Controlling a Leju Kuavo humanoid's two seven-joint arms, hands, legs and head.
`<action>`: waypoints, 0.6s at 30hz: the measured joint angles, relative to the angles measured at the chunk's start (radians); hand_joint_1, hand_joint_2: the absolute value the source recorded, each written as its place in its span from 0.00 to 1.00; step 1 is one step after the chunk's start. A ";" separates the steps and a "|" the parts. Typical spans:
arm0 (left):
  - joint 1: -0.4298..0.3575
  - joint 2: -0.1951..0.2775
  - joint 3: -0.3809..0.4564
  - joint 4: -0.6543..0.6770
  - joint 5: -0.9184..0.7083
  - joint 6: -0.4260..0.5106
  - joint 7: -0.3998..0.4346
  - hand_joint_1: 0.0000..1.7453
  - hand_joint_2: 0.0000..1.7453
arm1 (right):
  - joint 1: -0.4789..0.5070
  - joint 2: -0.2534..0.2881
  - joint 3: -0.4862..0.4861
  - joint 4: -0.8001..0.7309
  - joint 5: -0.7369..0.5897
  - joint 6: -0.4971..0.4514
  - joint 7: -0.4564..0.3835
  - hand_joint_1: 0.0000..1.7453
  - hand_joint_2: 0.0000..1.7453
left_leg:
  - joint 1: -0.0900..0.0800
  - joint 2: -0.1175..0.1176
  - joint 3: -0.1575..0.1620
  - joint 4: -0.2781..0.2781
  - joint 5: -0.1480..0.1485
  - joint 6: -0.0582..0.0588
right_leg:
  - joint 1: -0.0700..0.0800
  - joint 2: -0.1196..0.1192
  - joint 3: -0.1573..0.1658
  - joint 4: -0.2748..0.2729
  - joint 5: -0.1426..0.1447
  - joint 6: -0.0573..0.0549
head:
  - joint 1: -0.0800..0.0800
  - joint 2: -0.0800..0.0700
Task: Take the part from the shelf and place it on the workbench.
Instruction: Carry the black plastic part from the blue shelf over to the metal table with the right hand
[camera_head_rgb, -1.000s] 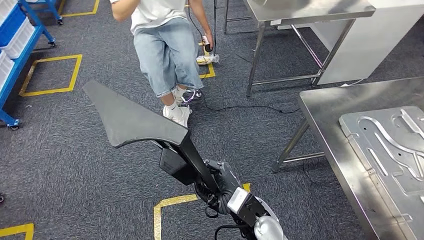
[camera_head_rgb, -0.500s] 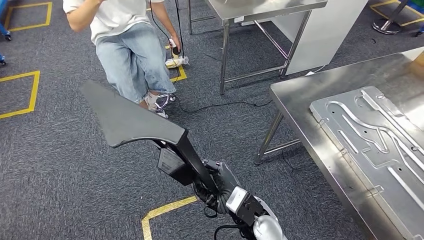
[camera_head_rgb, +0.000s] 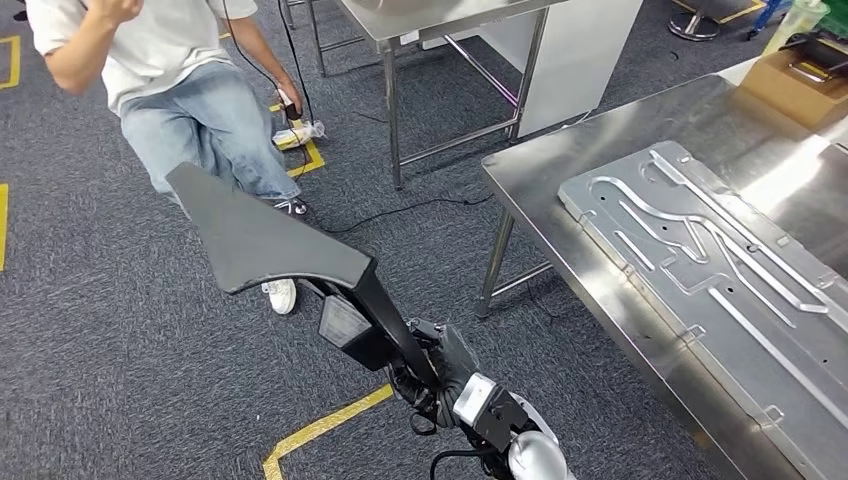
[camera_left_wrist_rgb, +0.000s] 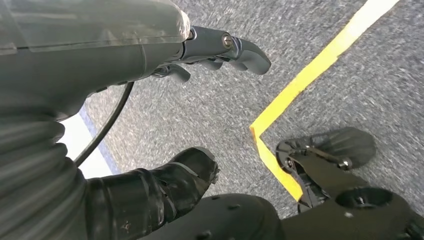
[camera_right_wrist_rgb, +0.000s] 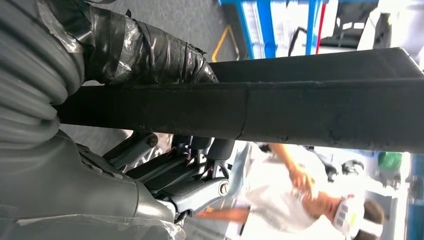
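Carrying the black part (camera_head_rgb: 265, 240) at centre-left of the head view, the right hand (camera_head_rgb: 440, 375) is clenching its narrow stem low in the frame, while the workbench (camera_head_rgb: 540, 190) is lying at right, bearing a pressed metal plate (camera_head_rgb: 700, 270). In the left wrist view, the left hand (camera_left_wrist_rgb: 200, 55) is hanging empty, fingers apart, over carpet. In the right wrist view, fingers (camera_right_wrist_rgb: 150, 50) are wrapping the dark bar. Turning further right and keeping the wide end level should be helping it clear the bench edge.
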 joint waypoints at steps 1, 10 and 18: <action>0.000 0.000 0.000 0.000 0.000 0.000 0.000 0.00 1.00 | -0.001 0.000 0.000 0.000 0.000 0.000 0.000 0.97 1.00 | 0.002 -0.017 -0.010 0.027 -0.019 -0.004 | -0.004 0.009 0.004 -0.005 0.003 -0.006 | -0.001 0.000; 0.006 0.000 0.000 0.000 0.000 0.000 0.002 0.00 1.00 | -0.001 0.001 0.000 0.003 0.000 0.001 0.000 0.97 1.00 | 0.007 -0.131 -0.059 0.059 0.023 -0.003 | -0.007 0.114 0.009 0.010 -0.006 -0.006 | -0.002 0.000; 0.002 -0.002 0.000 0.000 0.000 -0.002 0.002 0.00 1.00 | -0.004 0.000 0.000 0.001 0.000 0.001 0.000 0.97 1.00 | 0.008 -0.094 -0.029 -0.010 0.040 0.040 | -0.008 0.061 -0.064 0.144 -0.079 0.033 | 0.004 0.000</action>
